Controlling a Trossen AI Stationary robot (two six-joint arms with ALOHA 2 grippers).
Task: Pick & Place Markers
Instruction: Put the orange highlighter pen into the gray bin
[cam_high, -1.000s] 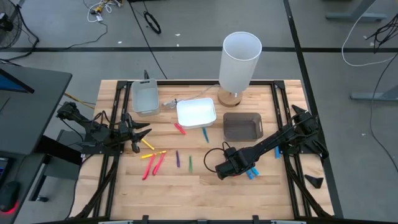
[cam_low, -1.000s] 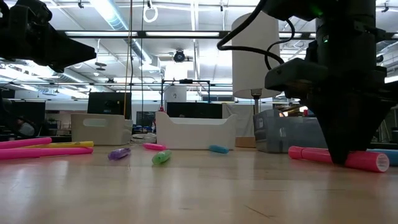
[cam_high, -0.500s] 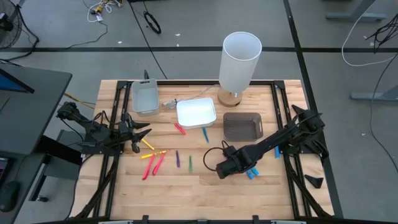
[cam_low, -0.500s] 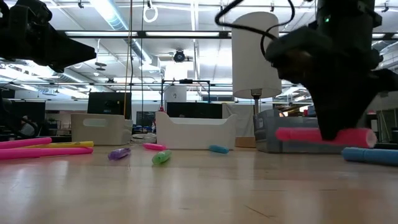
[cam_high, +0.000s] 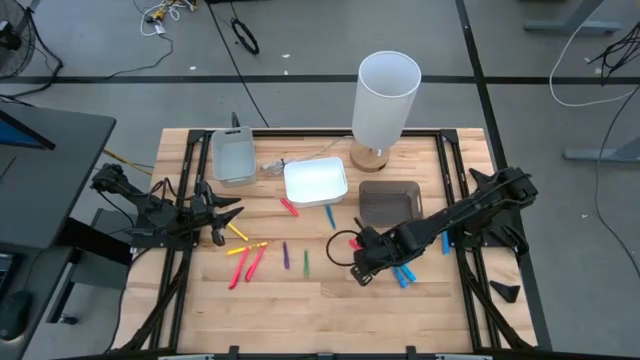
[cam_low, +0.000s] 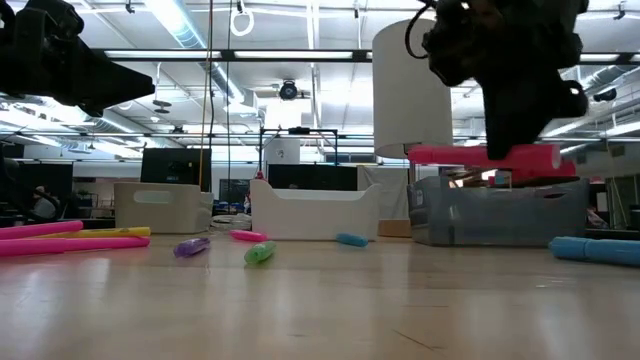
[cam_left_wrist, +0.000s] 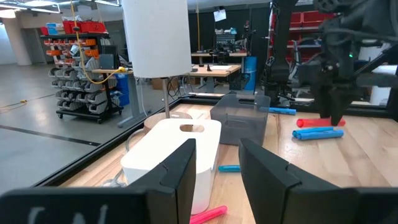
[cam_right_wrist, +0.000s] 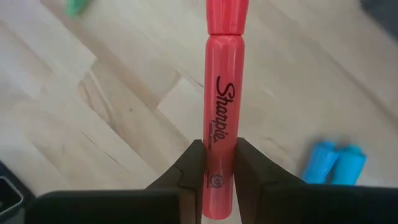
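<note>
My right gripper (cam_high: 363, 265) hangs over the table's right middle, shut on a pink marker (cam_low: 485, 155) that is held above the wood. Two blue markers (cam_high: 403, 276) lie on the table just beside it. Other markers lie flat on the table's left middle: yellow (cam_high: 238, 231), red (cam_high: 238, 270), pink (cam_high: 255, 262), purple (cam_high: 285, 255), green (cam_high: 306, 262), and a red one (cam_high: 289, 207) near the white tray. My left gripper (cam_high: 225, 214) waits open at the table's left side, touching nothing. My right gripper pinches the pink marker's barrel (cam_right_wrist: 219, 163) between its two fingers (cam_right_wrist: 191, 167), near the end away from the cap. The fingers come from above, pointing down, and lie across the marker. The marker sits level and is lifted clear of the table.
A grey tray (cam_high: 233, 155), a white tray (cam_high: 315, 182) and a dark tray (cam_high: 390, 203) stand along the far half of the table. A white lamp (cam_high: 385, 95) stands behind them. One blue marker (cam_high: 331, 217) lies near the white tray, another (cam_high: 446, 241) under the right arm.
My right gripper has risen from the table with the pink marker shut between its fingers. The marker, which lay on the wood by the blue ones, is now lifted clear and level. The gripper has also shifted slightly toward the dark tray.
</note>
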